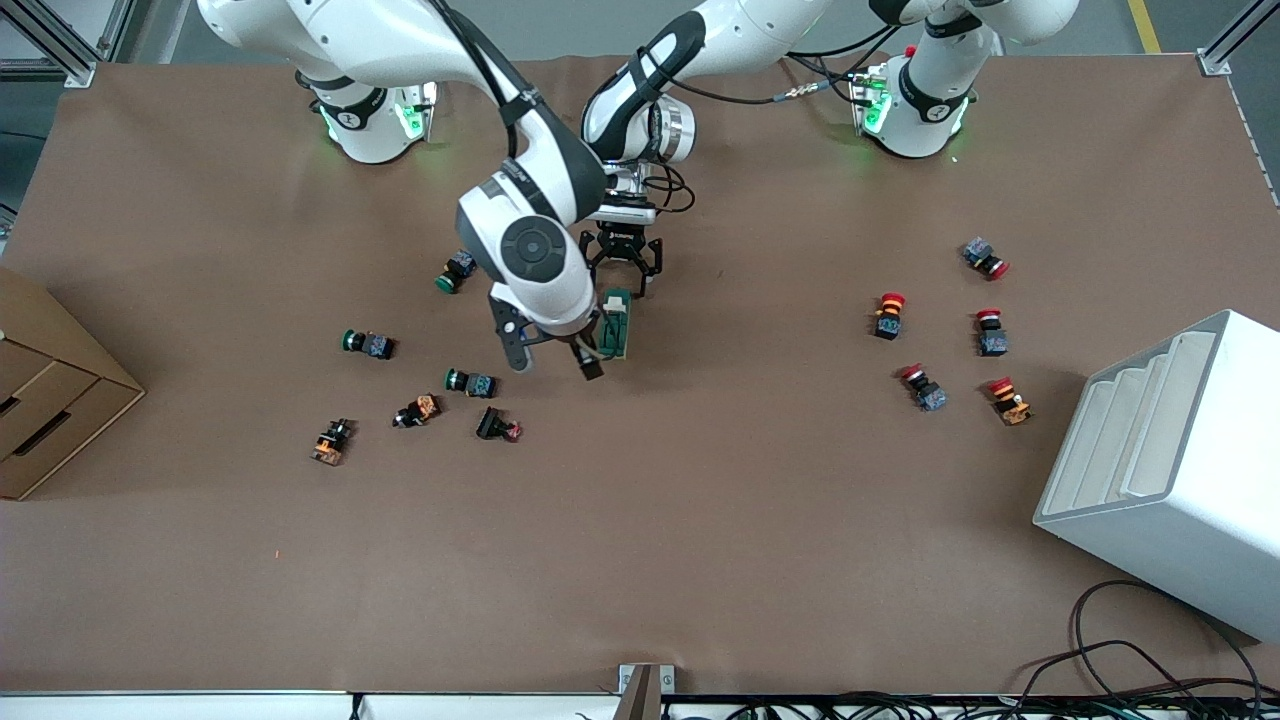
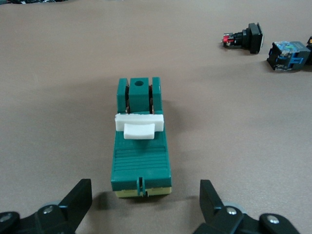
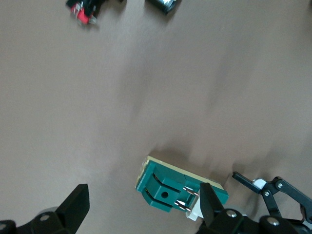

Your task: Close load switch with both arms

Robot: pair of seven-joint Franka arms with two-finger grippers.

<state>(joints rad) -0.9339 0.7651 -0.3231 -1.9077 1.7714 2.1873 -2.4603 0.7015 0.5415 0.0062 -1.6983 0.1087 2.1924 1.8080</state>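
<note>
Load switch lies flat on the brown table, mid-table, slightly toward the right arm's end, directly under both grippers.

Left gripper: fingers spread wide, holding nothing. It hangs over the end of the switch nearer the robot bases. In the left wrist view the switch sits just ahead of the gripper, centred on the gap between the two black fingers, tan base edge closest to it. Fingers stand off either side of the body, not touching. White lever piece lies across the green body around mid-length, green hinged block with a round hole past it.

Right gripper: also wide open, empty. It sits over the switch's camera-side end. In the right wrist view the switch lies skewed to the gripper; one finger overlaps its edge, contact unclear. Other finger is well clear.

Green push-buttons lie on the table toward the right arm's end; red ones well apart toward the left arm's end.
</note>
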